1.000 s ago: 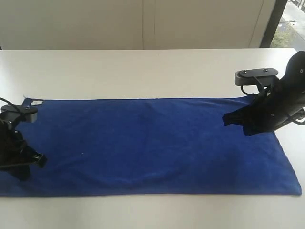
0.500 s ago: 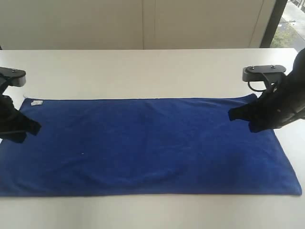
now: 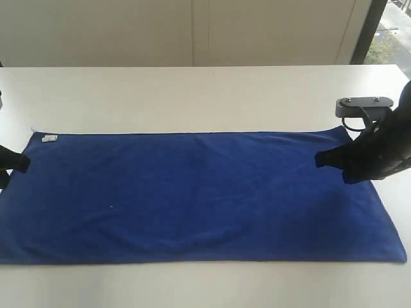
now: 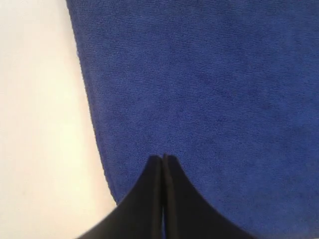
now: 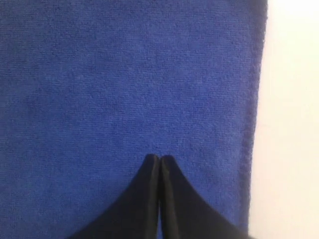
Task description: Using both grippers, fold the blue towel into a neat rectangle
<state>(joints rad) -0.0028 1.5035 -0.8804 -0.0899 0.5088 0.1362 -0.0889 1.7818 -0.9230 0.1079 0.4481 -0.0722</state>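
Note:
The blue towel [image 3: 199,196] lies flat as a long rectangle across the white table, with a small white label [image 3: 49,138] at its far left corner. My left gripper [image 3: 19,162] hovers at the towel's left end, mostly cut off by the frame edge. In the left wrist view its fingers [image 4: 162,159] are pressed together over the blue towel [image 4: 209,89], near its edge, holding nothing. My right gripper [image 3: 320,159] hangs above the towel's right end. Over the blue towel [image 5: 124,79] in the right wrist view, the right gripper [image 5: 159,158] is shut and empty.
The white table [image 3: 192,96] extends beyond the towel on all sides. A pale wall and a dark window frame [image 3: 367,29] stand behind the far edge. Bare tabletop [image 4: 40,124] borders the towel's left end, and bare tabletop [image 5: 294,124] borders its right end.
Both arms have drawn outward from the towel's middle: the left gripper rose and slid left almost out of frame, the right one shifted right. The towel has stayed flat.

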